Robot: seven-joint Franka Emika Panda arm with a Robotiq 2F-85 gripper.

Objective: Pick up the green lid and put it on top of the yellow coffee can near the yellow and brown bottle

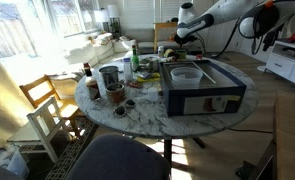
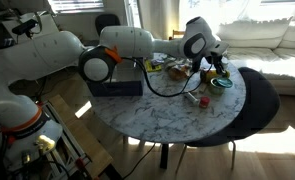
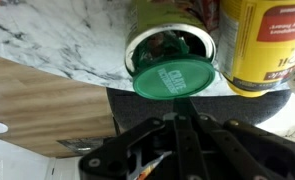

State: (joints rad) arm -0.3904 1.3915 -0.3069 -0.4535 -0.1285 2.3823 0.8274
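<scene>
Round green lid (image 3: 174,80), marbled tabletop (image 3: 47,42)

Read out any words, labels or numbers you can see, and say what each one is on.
On the green lid: raised lettering in the middle, too blurred to read.
On the yellow container: red print, cut off by the frame and blurred, unreadable.
On the dark box: a pale front label, too small to read.
Nothing else is legible.

My wrist feed: green lid (image 3: 174,80), pale lettering | yellow coffee can (image 3: 262,45), red print | white marble table (image 3: 47,45), grey-veined | dark grey chair seat (image 1: 202,98) | brown wooden floor (image 3: 47,115)
</scene>
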